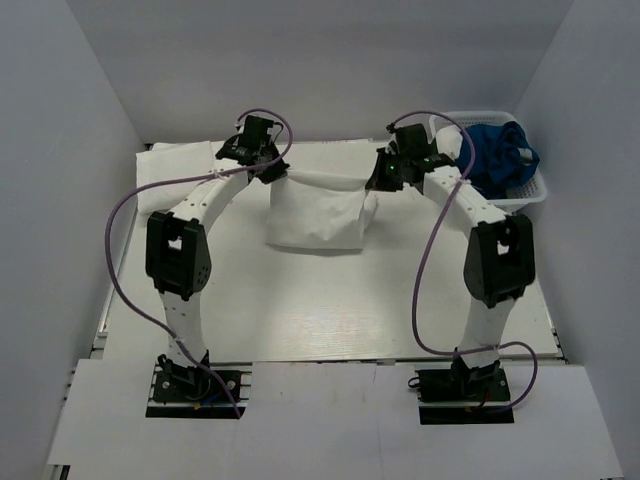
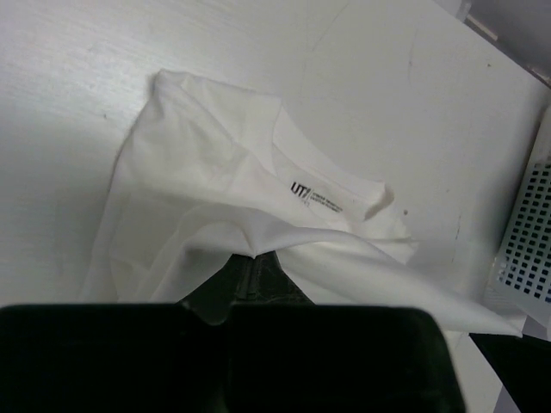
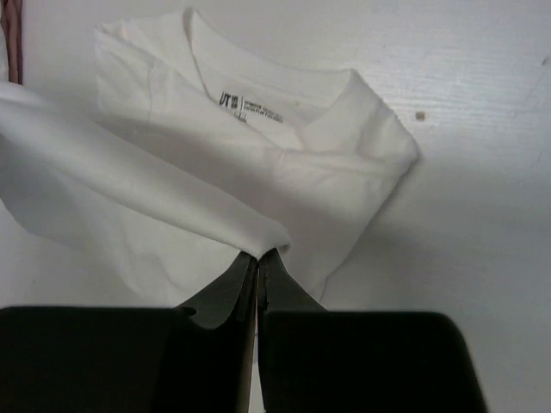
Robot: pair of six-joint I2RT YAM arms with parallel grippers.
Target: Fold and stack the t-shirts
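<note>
— Where is the white t-shirt (image 1: 315,215)?

— Between the two grippers. One edge is pulled up into a line from one to the other. The rest falls away below them onto the white table (image 1: 330,310), on the side towards the arm bases.

— What is the left gripper (image 1: 268,172) doing?

— Its jaws are pressed together on a pinch of the shirt's cloth. In its wrist view a ridge of fabric rises right to the fingertips. The collar, with its small printed neck label (image 2: 314,196), lies just ahead of them.

— And the right gripper (image 1: 378,180)?

— The same, with its fingers closed tight on a fold of the shirt's cloth at their tips. From there a band of cloth runs off to its left, towards the other gripper. The collar and label lie ahead of it, flat on the table.

— Anything else nearby?

— A white plastic lattice basket (image 1: 535,195) sits beyond the right gripper and out to its right. It holds a bundle of blue cloth (image 1: 500,150). Out to the left of the left gripper, flat white cloth (image 1: 175,160) lies on the table. I cannot tell whether it is a folded shirt.
</note>
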